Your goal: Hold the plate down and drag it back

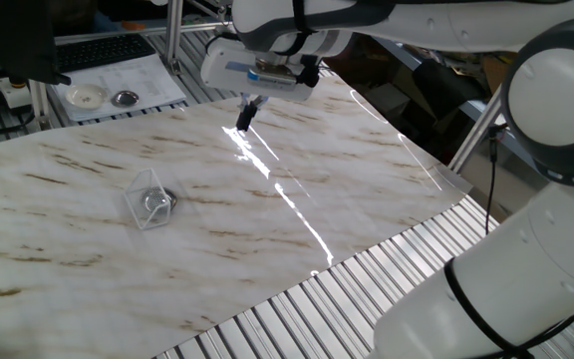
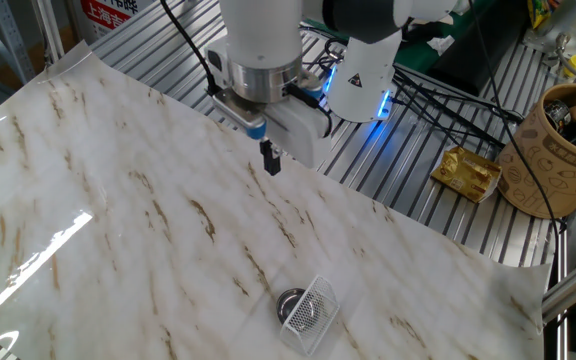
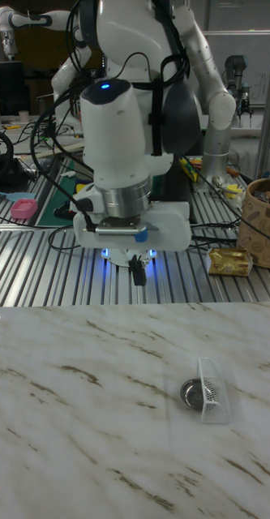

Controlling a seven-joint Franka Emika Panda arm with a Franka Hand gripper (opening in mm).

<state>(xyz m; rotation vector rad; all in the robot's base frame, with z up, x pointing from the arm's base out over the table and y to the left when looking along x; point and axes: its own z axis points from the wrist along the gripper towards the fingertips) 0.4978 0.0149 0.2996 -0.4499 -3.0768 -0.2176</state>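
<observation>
A: Where's the plate (image 2: 291,301)?
B: On the table (image 2: 118,200), touching the white mesh holder, toward the side farthest from the arm's base.
A: And the end effector (image 2: 271,162)?
B: Up over the table's edge nearest the base, well apart from the plate. Beyond the far corner, two small dishes (image 1: 103,97) lie side by side on a sheet.

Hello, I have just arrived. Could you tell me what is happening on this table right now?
A single robot arm is working over a marble-patterned table. Its gripper hangs above the table's far edge with its fingers together, holding nothing. The small silver plate it must press and drag lies far from it, near the opposite edge, right beside a white mesh holder. Nothing touches the plate yet, so the dragging has not begun.
</observation>
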